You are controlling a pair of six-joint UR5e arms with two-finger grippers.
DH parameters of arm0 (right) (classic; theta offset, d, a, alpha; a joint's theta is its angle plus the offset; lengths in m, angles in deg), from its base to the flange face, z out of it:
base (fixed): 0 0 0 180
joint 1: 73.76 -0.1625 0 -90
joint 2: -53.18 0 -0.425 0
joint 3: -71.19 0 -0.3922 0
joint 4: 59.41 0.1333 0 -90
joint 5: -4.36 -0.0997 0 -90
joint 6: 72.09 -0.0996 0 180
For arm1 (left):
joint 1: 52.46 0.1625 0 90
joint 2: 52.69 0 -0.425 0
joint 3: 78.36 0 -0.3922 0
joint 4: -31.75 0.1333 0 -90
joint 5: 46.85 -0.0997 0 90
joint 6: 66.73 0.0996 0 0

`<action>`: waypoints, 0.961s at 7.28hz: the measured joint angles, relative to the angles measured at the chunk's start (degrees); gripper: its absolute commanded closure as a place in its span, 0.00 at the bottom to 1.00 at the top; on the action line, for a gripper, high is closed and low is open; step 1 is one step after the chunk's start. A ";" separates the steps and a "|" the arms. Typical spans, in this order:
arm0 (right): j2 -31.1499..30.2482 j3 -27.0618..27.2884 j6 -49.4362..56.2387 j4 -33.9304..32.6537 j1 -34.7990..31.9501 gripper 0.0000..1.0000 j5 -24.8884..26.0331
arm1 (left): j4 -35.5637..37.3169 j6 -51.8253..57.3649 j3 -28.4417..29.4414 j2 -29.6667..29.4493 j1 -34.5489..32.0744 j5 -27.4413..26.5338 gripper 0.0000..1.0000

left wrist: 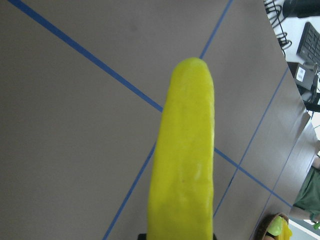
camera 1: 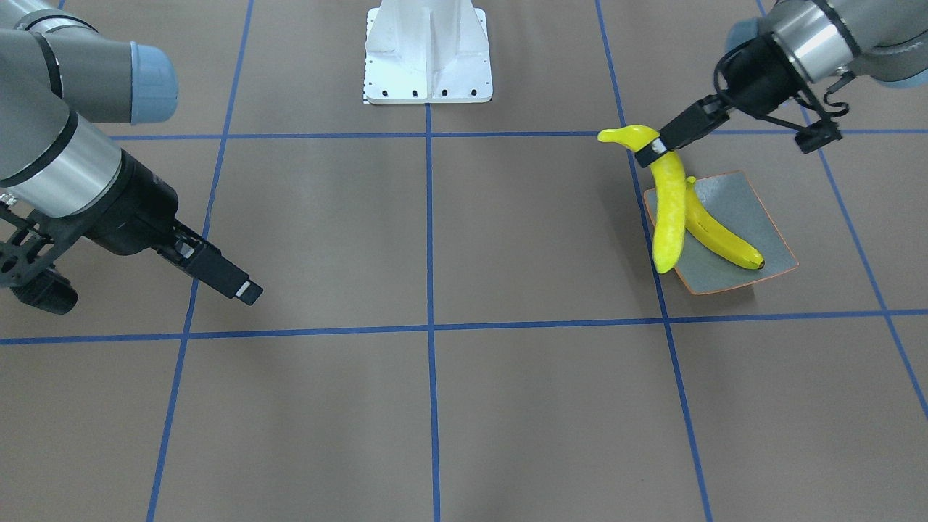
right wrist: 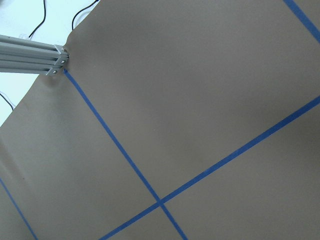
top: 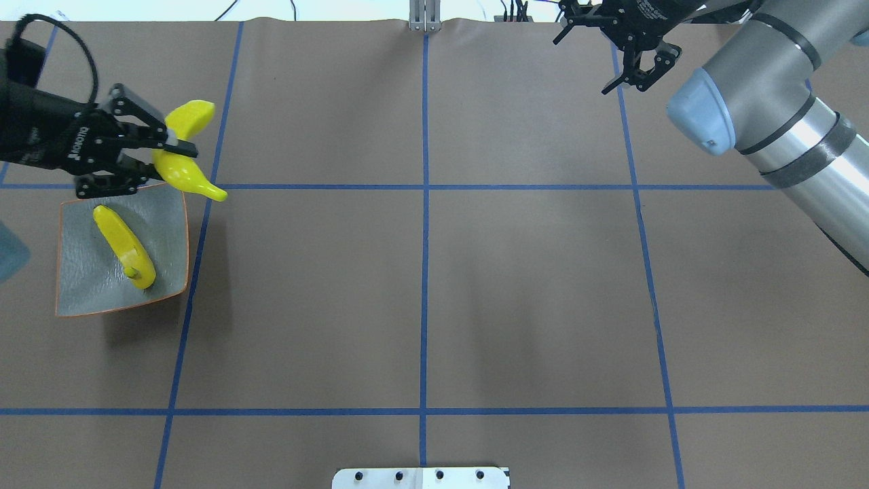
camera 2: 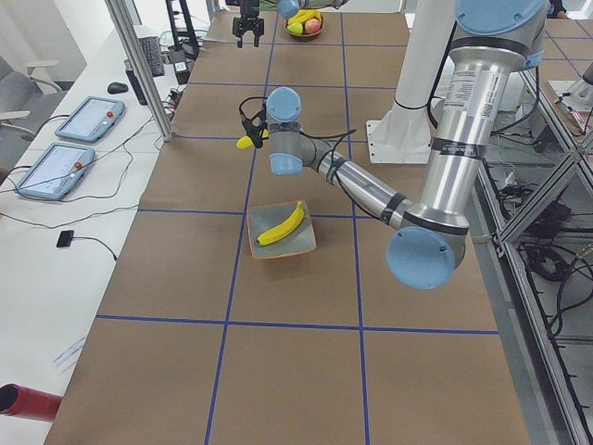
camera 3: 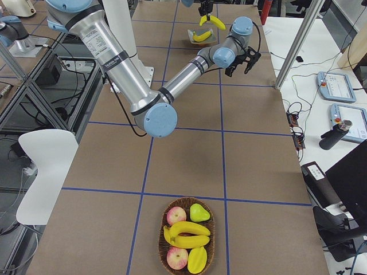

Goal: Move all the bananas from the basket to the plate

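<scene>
Yellow banana (camera 1: pixel 668 210), clamped near its stem by the left gripper (camera 1: pixel 656 148), jaws tight, hangs over the plate (camera 1: pixel 747 196) edge beside another banana (camera 1: pixel 725 239), likely for release, while the right gripper (top: pixel 635 78), jaws spread and empty, hovers nearer the basket (camera 3: pixel 186 238) at the tabletop's opposite end.

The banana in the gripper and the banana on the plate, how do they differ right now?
The held banana is clamped in the left gripper; the plate banana is untouched. The held banana is up in the air; the plate banana lies on the plate. Both are yellow and curved.
</scene>
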 measured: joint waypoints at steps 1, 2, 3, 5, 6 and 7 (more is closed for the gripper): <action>-0.70 -0.36 0.86 0.07 0.04 0.00 0.81 | -1.85 -1.12 -0.45 3.50 -1.18 -2.11 1.00; -1.14 -0.53 1.31 0.10 0.13 0.00 1.40 | -5.39 -4.06 -0.05 6.38 -1.59 -5.85 1.00; -1.36 -0.58 1.50 0.12 0.21 0.00 1.69 | -9.93 -7.72 1.08 8.87 -1.64 -9.38 1.00; -1.50 -0.62 1.62 0.12 0.68 0.00 2.28 | -19.79 -12.05 6.22 11.87 -1.48 -13.37 1.00; -1.49 -0.62 1.60 0.12 0.99 0.00 2.67 | -24.73 -13.02 10.09 12.36 -1.28 -14.23 1.00; -1.48 -0.63 1.59 0.14 1.29 0.00 2.93 | -28.20 -13.94 13.06 12.50 -0.55 -15.18 1.00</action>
